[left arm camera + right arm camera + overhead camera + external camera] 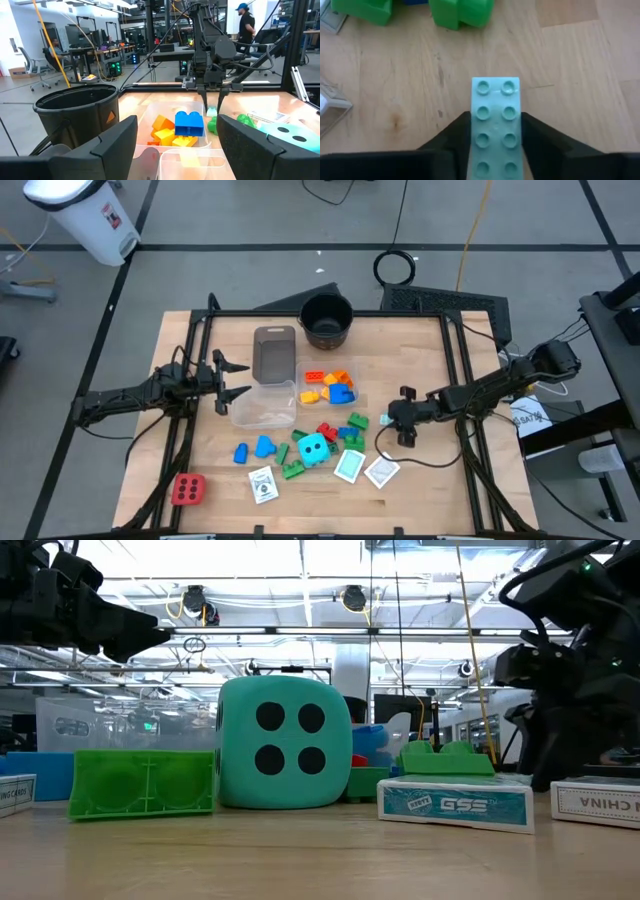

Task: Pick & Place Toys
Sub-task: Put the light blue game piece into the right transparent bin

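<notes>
A pale mint brick [496,107] lies studs up right of the toy pile, with my right gripper [496,142] shut on it. The same gripper [390,421] shows at the table's right middle. Other toys lie near the front: a cyan dotted cube [314,448], a red dotted cube [188,489], green, red and blue bricks [300,445] and cards [350,467]. Orange, yellow and blue bricks fill a clear tub [328,385]. My left gripper [238,380] waits open at the table's left, level, beside another clear tub [262,405]. My right gripper pinches the mint brick's two long sides [474,131] between its two fingers, toward the brick's right-hand end. The fingers [535,137] come slanting down from the table's right and run along the brick. The brick sits studs up; its far end seems to rest on the wood.
A black round pot [326,320] stands at the far middle, with a grey tray [274,352] beside it. Two green bricks [410,12] lie just beyond the held brick. Bare wood lies right of the right gripper. A person [246,22] stands in the room behind.
</notes>
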You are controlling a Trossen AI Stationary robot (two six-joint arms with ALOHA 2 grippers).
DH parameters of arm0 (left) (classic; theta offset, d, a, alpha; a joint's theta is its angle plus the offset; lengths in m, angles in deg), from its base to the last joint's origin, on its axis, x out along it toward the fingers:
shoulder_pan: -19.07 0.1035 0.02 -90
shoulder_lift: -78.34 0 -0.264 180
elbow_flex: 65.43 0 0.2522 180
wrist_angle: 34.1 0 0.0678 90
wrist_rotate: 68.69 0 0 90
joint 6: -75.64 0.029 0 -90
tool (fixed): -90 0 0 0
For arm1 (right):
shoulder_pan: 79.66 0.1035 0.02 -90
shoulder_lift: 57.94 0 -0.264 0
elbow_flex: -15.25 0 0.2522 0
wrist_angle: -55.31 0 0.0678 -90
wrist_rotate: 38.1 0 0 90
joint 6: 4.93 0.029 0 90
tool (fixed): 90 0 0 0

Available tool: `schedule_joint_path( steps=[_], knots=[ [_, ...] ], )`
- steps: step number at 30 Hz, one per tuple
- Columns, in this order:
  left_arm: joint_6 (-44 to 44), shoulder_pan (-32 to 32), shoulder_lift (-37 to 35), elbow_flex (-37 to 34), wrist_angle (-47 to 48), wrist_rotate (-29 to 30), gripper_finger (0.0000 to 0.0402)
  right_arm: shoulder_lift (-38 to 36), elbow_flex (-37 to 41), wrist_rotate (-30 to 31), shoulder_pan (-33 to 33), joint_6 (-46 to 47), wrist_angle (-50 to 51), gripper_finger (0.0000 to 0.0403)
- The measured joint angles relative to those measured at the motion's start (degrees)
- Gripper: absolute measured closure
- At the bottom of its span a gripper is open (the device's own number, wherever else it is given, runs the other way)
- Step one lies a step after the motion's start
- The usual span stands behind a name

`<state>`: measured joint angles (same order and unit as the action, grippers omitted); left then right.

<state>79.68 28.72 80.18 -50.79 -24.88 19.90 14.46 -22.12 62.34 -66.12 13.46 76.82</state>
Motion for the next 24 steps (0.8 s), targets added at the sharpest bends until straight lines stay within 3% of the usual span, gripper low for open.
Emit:
schedule_joint_path(
  steps=[2, 11, 18, 24],
  knots=[
    [0.02, 0.00, 0.01, 0.00, 0.00, 0.00, 0.0128, 0.08, 0.00, 0.10, -0.02, 0.01, -0.15, 0.0301],
    [0.02, 0.02, 0.00, 0.01, -0.03, 0.02, 0.0128, -3.34, -3.40, -0.12, -0.02, 0.42, 0.23, 0.0301],
    [0.02, 0.02, 0.00, 0.01, -0.04, 0.00, 0.0128, -5.68, -5.14, -0.07, -0.93, -6.55, -18.60, 0.0295],
    [0.02, 0.02, 0.00, 0.01, 0.00, 0.00, 0.0128, -4.66, -5.14, -0.26, -6.36, -12.46, -31.57, 0.0300]
  ],
)
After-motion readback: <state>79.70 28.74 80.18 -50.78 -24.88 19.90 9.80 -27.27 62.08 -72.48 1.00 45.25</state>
